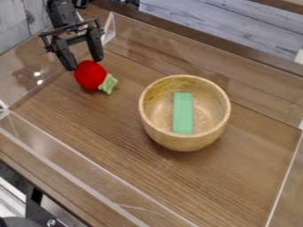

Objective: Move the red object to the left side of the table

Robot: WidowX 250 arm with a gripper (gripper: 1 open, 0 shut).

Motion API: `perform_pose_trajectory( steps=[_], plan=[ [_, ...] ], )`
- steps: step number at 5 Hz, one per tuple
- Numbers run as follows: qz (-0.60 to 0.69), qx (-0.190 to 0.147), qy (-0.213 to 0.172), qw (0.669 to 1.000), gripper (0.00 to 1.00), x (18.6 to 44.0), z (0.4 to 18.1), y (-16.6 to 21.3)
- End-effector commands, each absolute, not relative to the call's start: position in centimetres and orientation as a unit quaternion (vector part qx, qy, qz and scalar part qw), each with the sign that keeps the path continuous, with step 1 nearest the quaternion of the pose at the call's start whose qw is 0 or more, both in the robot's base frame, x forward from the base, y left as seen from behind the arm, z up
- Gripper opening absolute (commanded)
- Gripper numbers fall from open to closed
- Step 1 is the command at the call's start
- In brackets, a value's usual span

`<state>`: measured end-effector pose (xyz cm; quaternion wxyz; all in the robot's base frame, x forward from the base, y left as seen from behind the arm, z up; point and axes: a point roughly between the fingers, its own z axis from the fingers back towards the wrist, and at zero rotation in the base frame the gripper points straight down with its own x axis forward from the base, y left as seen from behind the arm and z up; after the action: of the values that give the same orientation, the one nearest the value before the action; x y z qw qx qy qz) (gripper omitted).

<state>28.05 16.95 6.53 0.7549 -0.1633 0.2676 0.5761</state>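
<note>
Pincer [73,55] stands spread wide just above the small soft red strawberry-like toy [89,76], which lies on the brown wood-grain table [130,168] at its left side. To finish well, lift straight up, without brushing the toy.

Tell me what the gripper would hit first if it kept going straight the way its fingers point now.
Most likely the red object: the open gripper stands just above it, fingers angled down toward it. Depth is hard to judge from this one view, so it might graze past onto the table.
</note>
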Motion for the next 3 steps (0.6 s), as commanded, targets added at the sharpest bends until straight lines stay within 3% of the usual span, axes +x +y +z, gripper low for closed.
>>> perform_pose_trajectory(
  steps=[1,3],
  plan=[
    [0.567,-0.166,0.244,0.769,1.00,28.5,9.2,16.6],
    [0.545,-0.172,0.243,0.784,1.00,28.5,11.7,15.0]
  ],
)
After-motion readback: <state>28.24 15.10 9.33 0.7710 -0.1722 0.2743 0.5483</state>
